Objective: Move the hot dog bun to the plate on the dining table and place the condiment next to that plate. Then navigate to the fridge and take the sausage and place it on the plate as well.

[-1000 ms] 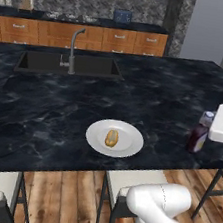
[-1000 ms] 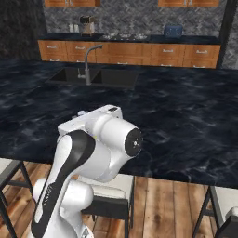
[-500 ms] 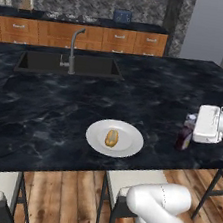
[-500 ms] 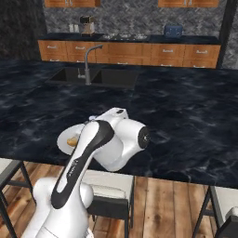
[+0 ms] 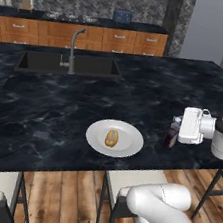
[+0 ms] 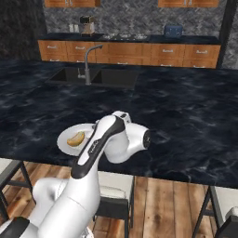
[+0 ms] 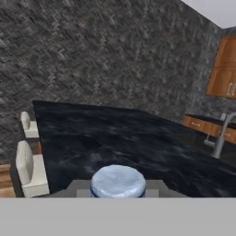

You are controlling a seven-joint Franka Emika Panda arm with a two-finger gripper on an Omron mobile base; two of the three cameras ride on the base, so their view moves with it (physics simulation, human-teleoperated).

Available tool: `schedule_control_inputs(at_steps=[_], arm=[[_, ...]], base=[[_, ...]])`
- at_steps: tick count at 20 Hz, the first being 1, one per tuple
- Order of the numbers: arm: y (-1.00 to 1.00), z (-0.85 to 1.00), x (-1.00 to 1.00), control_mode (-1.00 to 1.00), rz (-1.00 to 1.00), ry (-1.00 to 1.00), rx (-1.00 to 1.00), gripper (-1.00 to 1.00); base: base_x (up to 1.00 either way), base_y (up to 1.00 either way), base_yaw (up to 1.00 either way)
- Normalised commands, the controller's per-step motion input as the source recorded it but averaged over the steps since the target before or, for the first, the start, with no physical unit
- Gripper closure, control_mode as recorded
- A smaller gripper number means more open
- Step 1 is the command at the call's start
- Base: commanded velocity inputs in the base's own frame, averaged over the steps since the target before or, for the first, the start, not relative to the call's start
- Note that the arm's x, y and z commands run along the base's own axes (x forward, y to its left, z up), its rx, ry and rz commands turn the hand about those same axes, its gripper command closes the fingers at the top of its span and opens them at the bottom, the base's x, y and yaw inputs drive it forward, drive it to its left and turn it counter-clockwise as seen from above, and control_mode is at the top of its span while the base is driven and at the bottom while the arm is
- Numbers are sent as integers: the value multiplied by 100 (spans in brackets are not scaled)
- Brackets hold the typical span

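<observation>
The white plate [image 5: 129,144] lies near the front edge of the black marble dining table [image 5: 44,98], with the golden-tan hot dog bun [image 5: 111,138] on it; the right base view also has the plate [image 6: 62,143] and the bun [image 6: 76,138]. To the plate's right, my gripper [image 5: 175,132] points sideways just above the table and is shut on the condiment [image 5: 171,135], a slim dark red bottle. Its pale cap [image 7: 118,181] sits between my fingertips [image 7: 77,186] in the hand view. The sausage is out of view.
An inset sink [image 5: 45,62] with a steel tap [image 5: 74,47] lies at the table's far side. Pale stools [image 5: 133,180] stand under the front edge. Wooden cabinets [image 5: 119,36] line the back wall, and the tall grey fridge [image 5: 212,27] rises at the back right.
The hand has moved forward out over the table, carrying the condiment to a spot closer to the plate. The plate and bun have not moved.
</observation>
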Motion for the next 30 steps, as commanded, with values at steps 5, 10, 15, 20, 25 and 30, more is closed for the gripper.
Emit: schedule_control_inputs(at_steps=[5,10,15,20,25,30], arm=[[-8,-40,59,-100,9,-3,0,100],[-5,-36,53,-100,7,0,0,100],[0,-30,51,-100,2,0,-1,100],[-4,-28,32,-100,2,0,-2,100],[-4,-30,27,-100,0,0,-4,100],[-1,-35,32,-100,1,0,-5,100]], base=[[0,0,0],[0,0,0],[0,0,0],[0,0,0],[0,0,0],[0,0,0]])
